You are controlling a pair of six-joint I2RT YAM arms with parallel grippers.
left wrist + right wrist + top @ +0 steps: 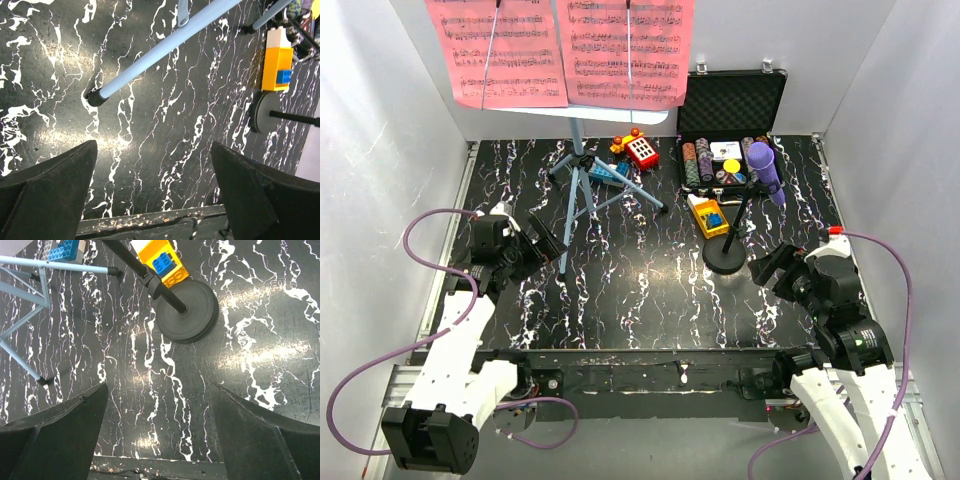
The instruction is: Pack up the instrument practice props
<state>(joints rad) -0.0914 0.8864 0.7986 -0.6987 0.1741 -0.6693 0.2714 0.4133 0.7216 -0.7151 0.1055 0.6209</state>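
Two pink sheet-music pages [510,55] sit high on the light-blue music stand [582,180], whose tripod legs stand at the back left. One leg [165,47] crosses the left wrist view. The purple microphone [765,170] is clipped on the thin black mic stand [740,215]; its round base [725,255] also shows in the right wrist view [192,310]. My left gripper [545,240] is open and empty, just left of the tripod's near foot, well above the table [154,150]. My right gripper [770,268] is open and empty, right of the mic base [159,390].
An open black case of poker chips [730,130] stands at the back right. A red toy [640,150] lies by the tripod and a yellow-and-blue block [708,215] lies beside the mic base. White walls close in three sides.
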